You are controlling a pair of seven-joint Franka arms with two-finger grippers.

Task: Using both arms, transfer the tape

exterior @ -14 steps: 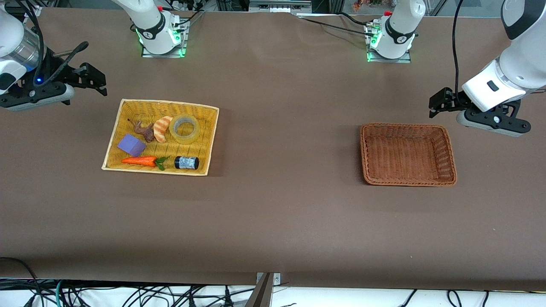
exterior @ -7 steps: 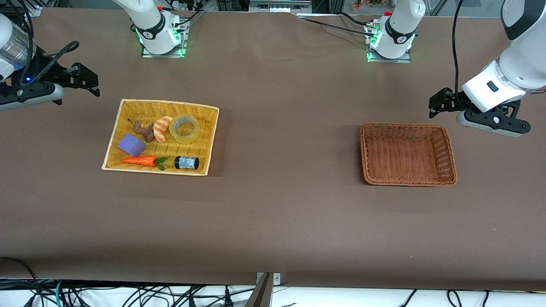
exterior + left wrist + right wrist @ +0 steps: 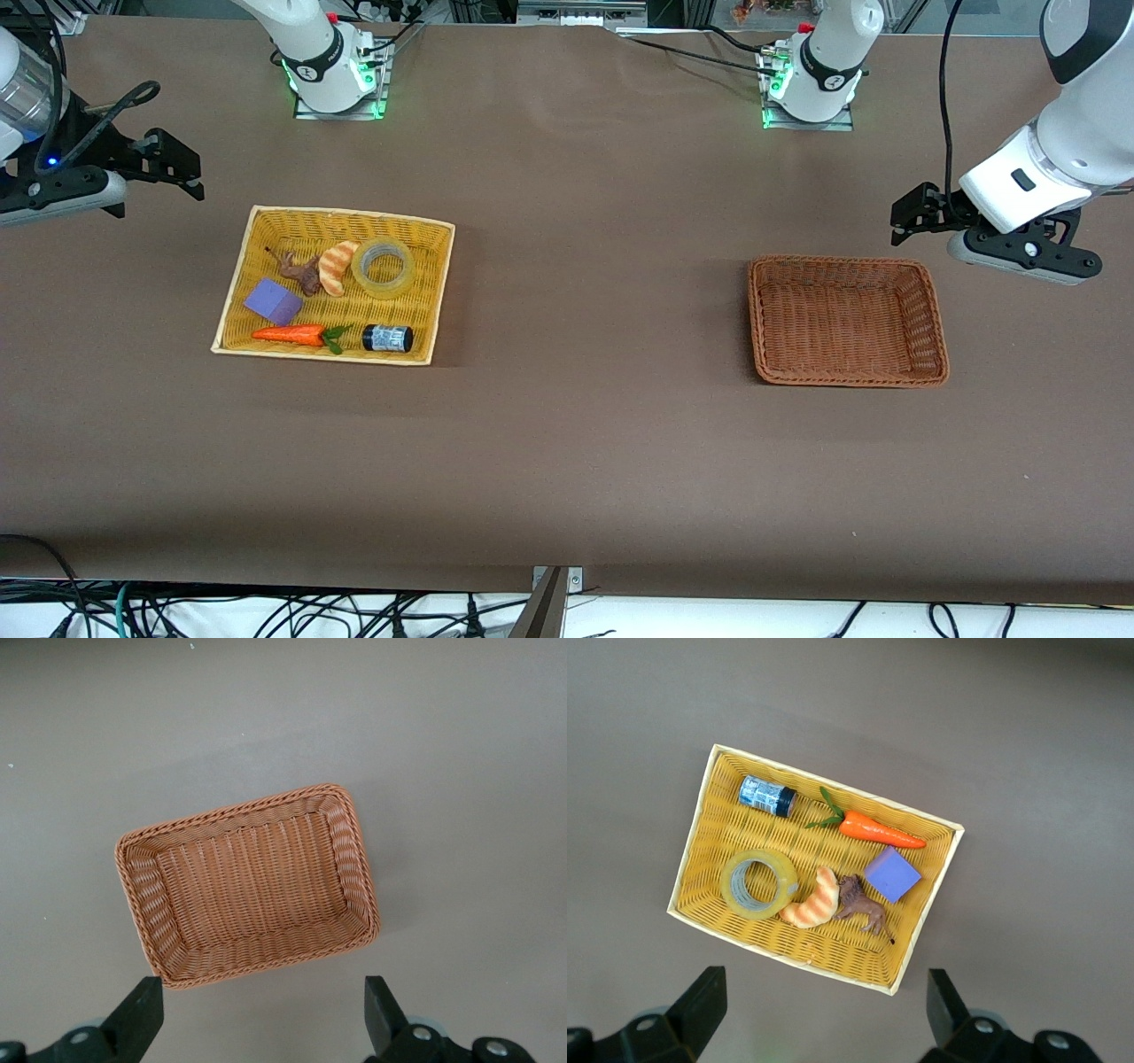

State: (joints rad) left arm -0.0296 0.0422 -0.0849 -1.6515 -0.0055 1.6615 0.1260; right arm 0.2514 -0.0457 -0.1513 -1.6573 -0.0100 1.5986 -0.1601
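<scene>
Step 1: tape (image 3: 383, 267) not yet picked.
We hold right pincer (image 3: 173, 164) and left pincer (image 3: 912, 215) spread, empty; next, right lowers onto tape in yellow basket (image 3: 232, 292).

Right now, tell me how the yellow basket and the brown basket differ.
The yellow basket holds the tape, a carrot, a purple block, a croissant, a toy animal and a small jar; the brown basket holds nothing. The yellow basket lies toward the right arm's end of the table, the brown basket toward the left arm's end. The yellow one is lighter and shallower-looking. Both are rectangular and woven.
</scene>
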